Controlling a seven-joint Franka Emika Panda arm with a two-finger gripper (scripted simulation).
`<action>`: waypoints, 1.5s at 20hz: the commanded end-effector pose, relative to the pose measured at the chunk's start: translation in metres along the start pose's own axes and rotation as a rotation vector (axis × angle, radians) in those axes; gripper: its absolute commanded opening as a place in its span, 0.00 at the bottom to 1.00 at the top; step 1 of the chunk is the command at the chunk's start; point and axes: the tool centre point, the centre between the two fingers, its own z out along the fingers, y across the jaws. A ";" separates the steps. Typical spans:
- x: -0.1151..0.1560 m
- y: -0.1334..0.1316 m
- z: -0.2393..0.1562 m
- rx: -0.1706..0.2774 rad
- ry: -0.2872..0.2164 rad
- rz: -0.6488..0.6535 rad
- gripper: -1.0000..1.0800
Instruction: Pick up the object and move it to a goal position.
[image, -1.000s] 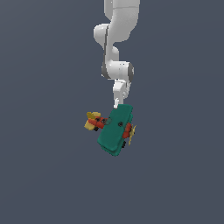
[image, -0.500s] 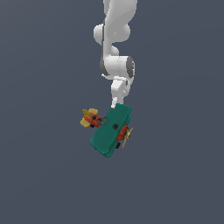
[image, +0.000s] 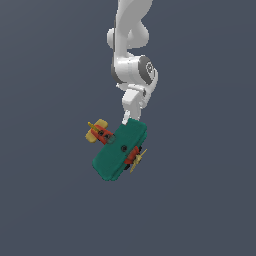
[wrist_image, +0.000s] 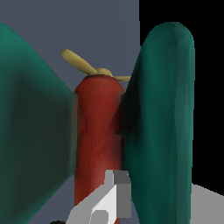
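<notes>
In the exterior view the white Panda arm reaches down from the top of the frame, and the toy airplane hangs directly under its wrist, against a plain grey-blue background. The plane is tilted: its broad teal-green wing slants from upper right down to lower left in this view. The yellow tail fins and a short length of red body stick out toward the exterior view's left, and the yellow propeller shows at the wing's lower right edge. The upper end of the wing meets the gripper, whose fingers are largely hidden by it. How far they are open cannot be told here.

In the wrist view the plane fills the frame. The red fuselage runs between two dark teal wing surfaces, with the propeller at its far end. One grey finger lies against the inner face of the right-hand wing close to the camera. The other finger is out of sight, but the plane hangs in mid-air, held in a closed grip.
</notes>
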 end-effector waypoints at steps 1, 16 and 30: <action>0.000 0.012 0.007 0.024 -0.027 -0.002 0.00; -0.010 0.052 0.041 0.166 -0.171 -0.030 0.00; -0.023 0.080 0.072 0.285 -0.296 -0.056 0.00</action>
